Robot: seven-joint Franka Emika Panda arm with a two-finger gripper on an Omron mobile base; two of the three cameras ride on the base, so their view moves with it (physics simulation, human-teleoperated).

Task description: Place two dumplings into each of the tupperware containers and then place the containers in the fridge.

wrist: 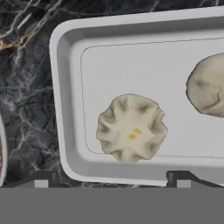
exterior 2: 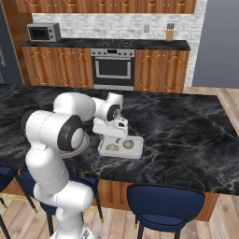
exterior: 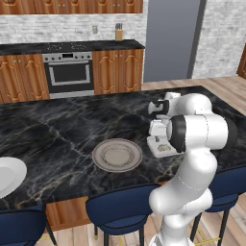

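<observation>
Dark marble counter (exterior 2: 186, 121), one container filled.
You have two dumplings, one (wrist: 131, 129) under the hand and a second (wrist: 208, 85) beside it, lying in the tupperware container (wrist: 65, 87) near the counter's front edge, with your pincer (wrist: 111, 179) released wide just above. Beside it sits a bare round grey plate (exterior: 117, 154). I'd judge this tray done; any other container and the fridge (exterior: 173, 38) trip remain.
</observation>
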